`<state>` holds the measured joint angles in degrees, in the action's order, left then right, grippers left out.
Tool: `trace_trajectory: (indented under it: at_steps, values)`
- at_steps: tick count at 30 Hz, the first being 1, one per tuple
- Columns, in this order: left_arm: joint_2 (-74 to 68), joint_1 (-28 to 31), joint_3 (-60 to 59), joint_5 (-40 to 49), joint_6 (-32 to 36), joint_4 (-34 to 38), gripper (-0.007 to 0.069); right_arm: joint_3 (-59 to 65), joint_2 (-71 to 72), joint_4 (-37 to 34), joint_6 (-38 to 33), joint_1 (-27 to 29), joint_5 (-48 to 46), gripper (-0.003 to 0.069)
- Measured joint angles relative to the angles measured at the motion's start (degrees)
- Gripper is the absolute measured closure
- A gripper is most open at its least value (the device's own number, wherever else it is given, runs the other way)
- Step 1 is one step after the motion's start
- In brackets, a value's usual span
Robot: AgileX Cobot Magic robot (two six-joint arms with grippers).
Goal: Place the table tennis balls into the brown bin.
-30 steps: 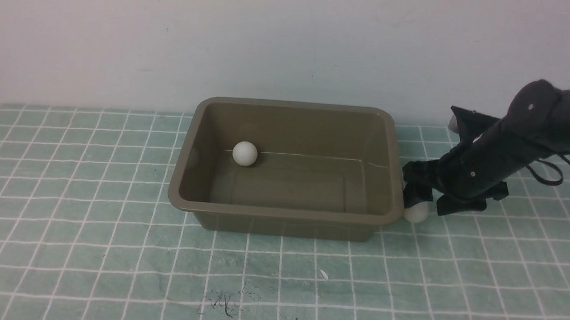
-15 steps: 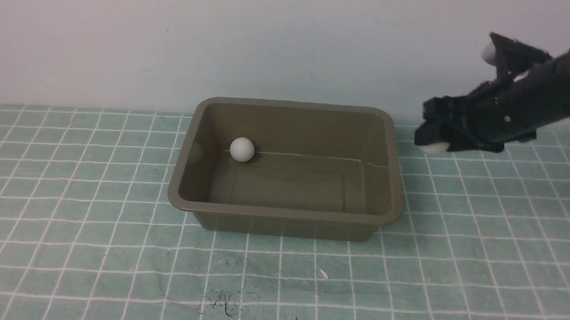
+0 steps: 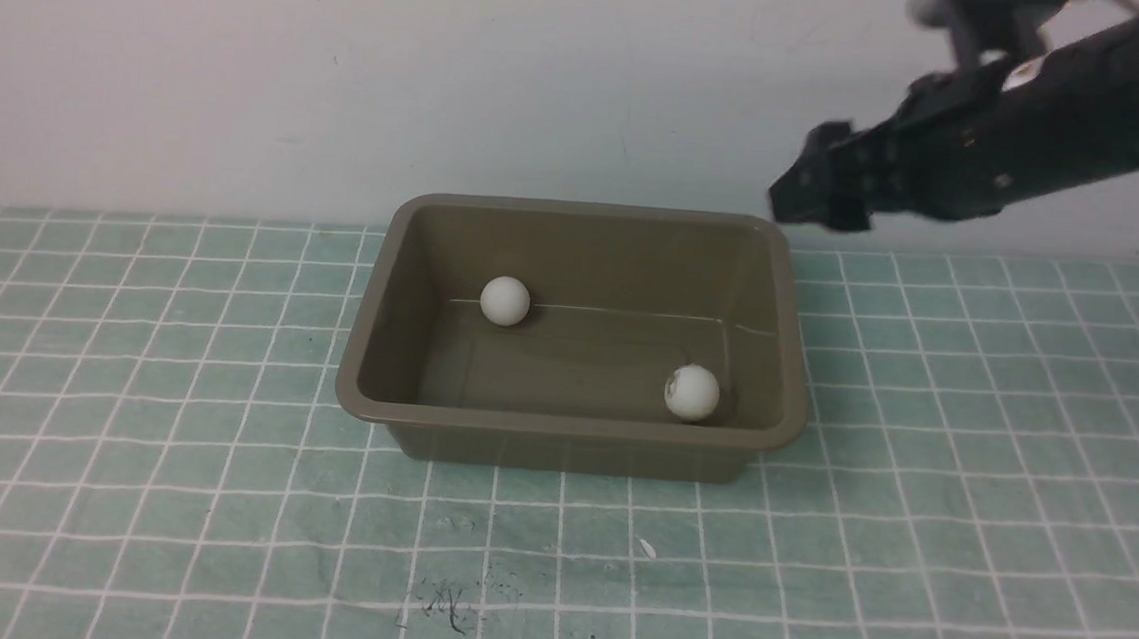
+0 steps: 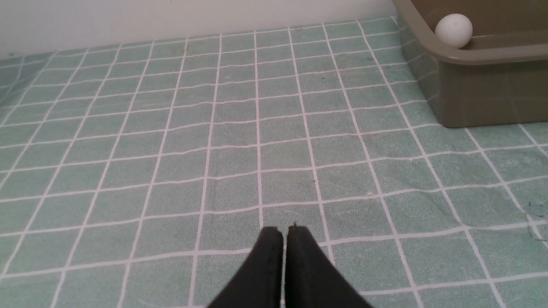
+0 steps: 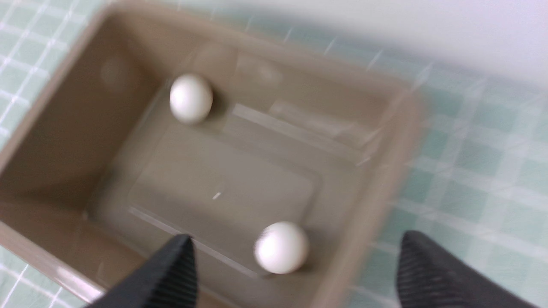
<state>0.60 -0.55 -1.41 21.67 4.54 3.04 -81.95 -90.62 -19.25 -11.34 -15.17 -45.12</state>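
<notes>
The brown bin [image 3: 364,385] stands in the middle of the green checked cloth. Two white table tennis balls lie inside it: one [image 3: 505,301] at the far left of the floor, the other [image 3: 692,392] near the front right corner. Both show blurred in the right wrist view, the far ball [image 5: 191,98] and the near ball [image 5: 281,247], inside the bin [image 5: 368,205]. My right gripper [image 3: 807,191] hangs open high above the bin's far right corner, its fingers wide apart [image 5: 295,244] and empty. My left gripper [image 4: 284,231] is shut and empty, low over the cloth, away from the bin [image 4: 471,85] and its ball [image 4: 454,30].
A pale wall rises right behind the bin. The green cloth with white grid lines [image 3: 166,492] covers the table all round; small dark marks [image 3: 449,602] lie near its front edge.
My right gripper rose from the cloth beside the bin's right wall with the second ball, moved up over the bin and let go. That ball now lies inside. The first ball rolled slightly right.
</notes>
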Motion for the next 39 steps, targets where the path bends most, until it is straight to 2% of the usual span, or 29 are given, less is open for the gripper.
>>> trace_trajectory:
  at_steps: [1, 2, 5, 8, 9, 13, 15, 17, 21, 25, 31, 39]
  values:
    - [0.0, 0.0, 0.0, 0.0, 0.0, 0.0, 0.0629, 0.0, 2.15, 2.3, 1.02, 0.19, -0.76, 0.0192]
    - [0.0, 0.0, 0.0, 0.0, 0.0, 0.0, 0.0629, 0.0, 8.48, 6.55, 4.22, 0.5, -2.28, 0.0299]
    - [0.0, 0.0, 0.0, 0.0, 0.0, 0.0, 0.0629, 1.56, 22.28, 15.04, 11.34, 0.87, -3.45, 0.0551]
    - [0.0, 0.0, 0.0, 0.0, 0.0, 0.0, 0.0629, 6.92, 35.48, 20.51, 17.08, 0.92, -2.34, 0.0643]
    - [0.0, 0.0, 0.0, 0.0, 0.0, 0.0, 0.0629, 7.46, 37.53, 21.11, 17.93, 0.92, -2.15, 0.065]
    - [0.0, 0.0, 0.0, 0.0, 0.0, 0.0, 0.0629, 26.31, 63.54, 25.54, 27.53, 0.94, 8.49, 0.0671]
    - [0.0, 0.0, 0.0, 0.0, 0.0, 0.0, 0.0629, 29.68, 67.38, 25.74, 28.71, 0.94, 10.58, 0.0671]
    - [0.0, 0.0, 0.0, 0.0, 0.0, 0.0, 0.0629, 39.92, 78.44, 26.22, 30.81, 0.94, 16.31, 0.0671]
    - [0.0, 0.0, 0.0, 0.0, 0.0, 0.0, 0.0629, 51.43, 89.84, 26.48, 31.66, 0.94, 20.46, 0.0671]
    - [0.07, 0.0, 0.0, 0.0, 0.0, 0.0, 0.0629, 57.24, 91.49, 26.54, 31.83, 0.94, 23.84, 0.0672]
    - [0.07, 0.0, 0.0, 0.0, 0.0, 0.0, 0.0629, 60.17, 91.49, 25.61, 32.32, 0.94, 22.17, 0.0672]
    - [0.07, 0.0, 0.0, 0.0, 0.0, 0.0, 0.0629, 66.61, 91.49, 32.75, 31.66, 0.94, 21.5, 0.0672]
